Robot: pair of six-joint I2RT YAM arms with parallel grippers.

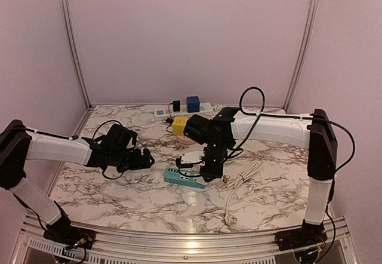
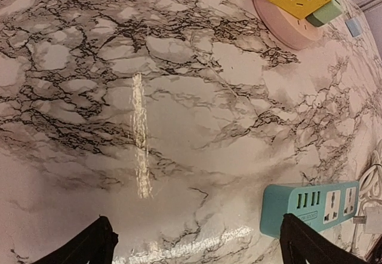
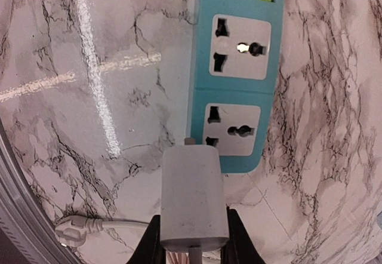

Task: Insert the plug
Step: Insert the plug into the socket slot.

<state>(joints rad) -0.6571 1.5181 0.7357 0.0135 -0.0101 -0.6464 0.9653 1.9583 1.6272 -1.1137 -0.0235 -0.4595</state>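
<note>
The plug (image 3: 192, 195) is a white block, and my right gripper (image 3: 191, 243) is shut on its sides. One metal prong (image 3: 189, 140) shows at its tip. It hangs just above the near end of the teal power strip (image 3: 233, 97), its tip by the left side of the nearer socket (image 3: 231, 129). From above, my right gripper (image 1: 210, 169) points down over the right end of the teal power strip (image 1: 185, 178), hiding the plug. My left gripper (image 1: 143, 158) stands open and empty to the left of the strip (image 2: 307, 207), low over the marble.
A yellow cube socket (image 1: 178, 124) sits on a pink round base (image 2: 286, 28) behind the teal strip. A white power strip (image 1: 185, 111) with a blue cube and a black adapter lies at the back wall. A white cable (image 1: 242, 183) loops to the right.
</note>
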